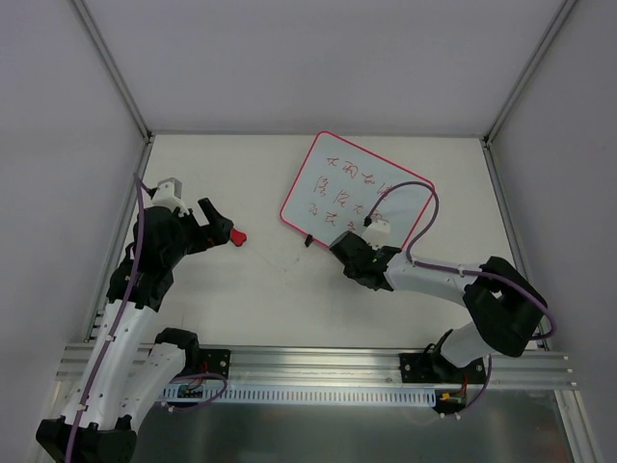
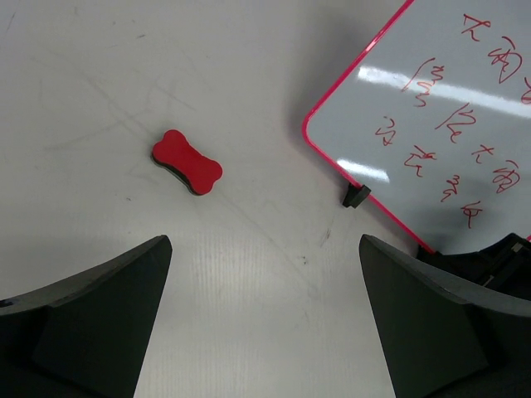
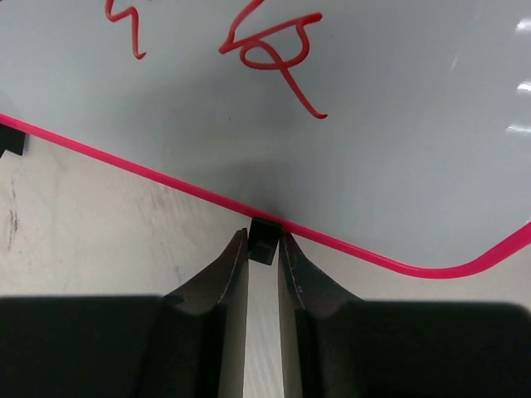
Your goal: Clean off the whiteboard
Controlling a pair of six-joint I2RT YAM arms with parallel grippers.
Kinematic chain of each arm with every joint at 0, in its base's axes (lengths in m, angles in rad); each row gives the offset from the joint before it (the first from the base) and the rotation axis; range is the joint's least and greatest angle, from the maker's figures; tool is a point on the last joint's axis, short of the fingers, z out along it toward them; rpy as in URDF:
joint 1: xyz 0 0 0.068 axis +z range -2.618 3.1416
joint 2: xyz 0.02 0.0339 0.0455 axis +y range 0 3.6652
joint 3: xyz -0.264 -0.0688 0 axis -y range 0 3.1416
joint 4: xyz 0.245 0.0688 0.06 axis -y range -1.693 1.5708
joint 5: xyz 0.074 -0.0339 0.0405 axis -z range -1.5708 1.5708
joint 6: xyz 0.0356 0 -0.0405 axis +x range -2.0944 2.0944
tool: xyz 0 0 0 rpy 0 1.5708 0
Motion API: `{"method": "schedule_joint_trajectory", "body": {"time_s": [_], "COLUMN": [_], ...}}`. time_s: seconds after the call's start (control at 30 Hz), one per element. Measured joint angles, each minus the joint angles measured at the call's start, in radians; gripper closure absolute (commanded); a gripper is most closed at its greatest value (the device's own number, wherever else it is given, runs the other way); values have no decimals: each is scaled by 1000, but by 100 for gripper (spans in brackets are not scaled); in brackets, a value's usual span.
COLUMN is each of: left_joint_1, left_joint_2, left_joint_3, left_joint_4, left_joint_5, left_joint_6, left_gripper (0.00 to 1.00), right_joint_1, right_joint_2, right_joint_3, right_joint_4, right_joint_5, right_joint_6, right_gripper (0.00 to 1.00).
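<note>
On the far right half of the worktop (image 1: pixel 251 299), the whiteboard (image 1: pixel 352 183) lies turned at an angle, one rounded corner pointing to the far edge. Its white face carries rows of red handwriting inside a thin red-pink frame.

Left of the whiteboard and apart from it, a red bone-shaped eraser (image 1: pixel 237 235) lies flat on the worktop. The left wrist view shows the eraser (image 2: pixel 187 162) ahead of the fingertips and not between them, with the whiteboard (image 2: pixel 448 124) to the right and a small black foot (image 2: pixel 357 196) at its near edge.

The left gripper (image 1: pixel 218 222) hovers just beside the eraser. Its fingers (image 2: pixel 91 323) are spread wide and hold nothing.

The right gripper (image 1: pixel 342 247) meets the near edge of the whiteboard. In the right wrist view its fingers (image 3: pixel 228 282) are drawn narrow, with a second foot (image 3: pixel 264 240) pinched between their tips just under the frame. The first foot (image 3: pixel 12 141) shows at the left border of that view. The whiteboard (image 3: pixel 348 99) fills the upper part, its frame running slantwise across.

A purple cable (image 1: pixel 429 198) from the right arm arches over the near right corner of the whiteboard.
</note>
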Motion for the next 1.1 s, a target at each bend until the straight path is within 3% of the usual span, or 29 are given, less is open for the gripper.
{"method": "schedule_joint_trajectory", "body": {"time_s": [0.13,0.17,0.23,0.27,0.37,0.57,0.9,1.1], "left_joint_1": [0,0,0,0,0,0,0,-5], "left_joint_2": [-6,-6,-6,-6,-2,66,479,751], "left_joint_3": [-2,-3,-6,-10,-19,-19,78,189], "left_joint_4": [0,0,0,0,-2,-2,-2,-8], "left_joint_5": [0,0,0,0,0,-13,-100,-165], "left_joint_6": [-6,-8,-14,-19,-29,-49,-208,-312], "left_gripper": [1,1,1,1,1,1,1,2], "right_joint_1": [71,77,89,96,122,148,91,-7], "right_joint_2": [-1,-1,-1,-1,-12,-194,-687,-823], "right_joint_3": [-1,-1,-1,-1,-2,0,38,37], "right_joint_4": [-42,-47,-56,-66,-103,-195,-270,-290], "right_joint_5": [39,43,47,39,29,34,68,72], "right_joint_6": [80,91,117,128,151,122,-269,-434], "right_gripper": [89,76,62,49,28,3,1,1]}}
